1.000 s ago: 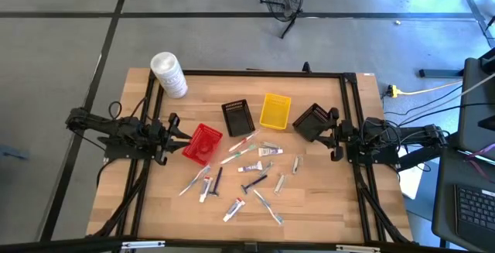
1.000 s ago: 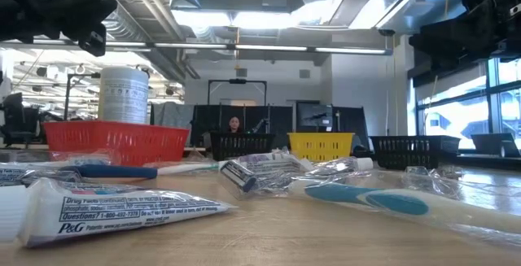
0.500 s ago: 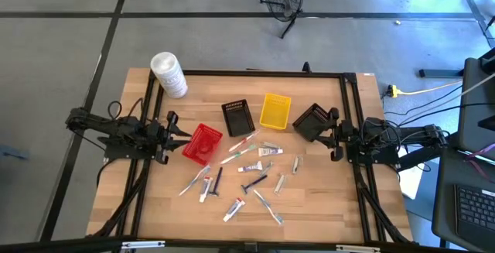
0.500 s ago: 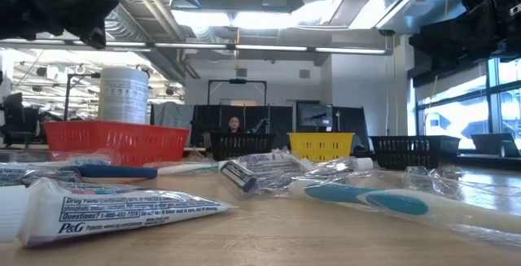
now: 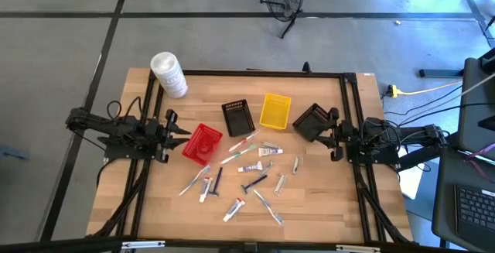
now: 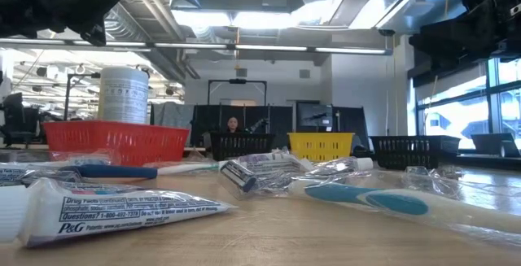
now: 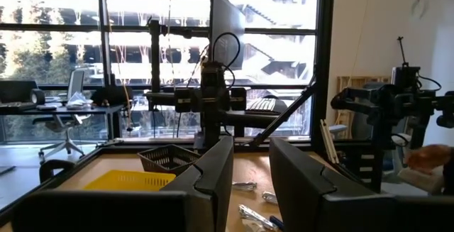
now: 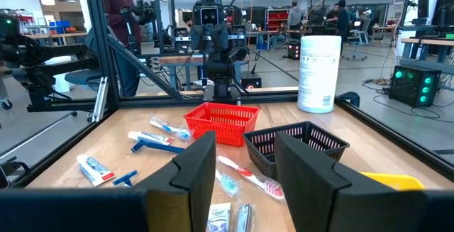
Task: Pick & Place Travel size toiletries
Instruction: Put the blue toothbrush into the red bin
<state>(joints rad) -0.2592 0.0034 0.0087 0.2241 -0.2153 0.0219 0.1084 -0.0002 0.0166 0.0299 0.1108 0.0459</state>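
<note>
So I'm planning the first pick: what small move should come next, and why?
Probably ease the left tool past the red basket toward the toiletries. Both tools stand open and empty at the table's sides, the right tool waiting by a black basket, and every item lies loose mid-table.

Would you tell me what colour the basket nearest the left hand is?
Red; the basket shows best in the high view.

High view looks straight down; low view skims the tabletop (toothpaste tube close); wrist cameras face each other.
</note>
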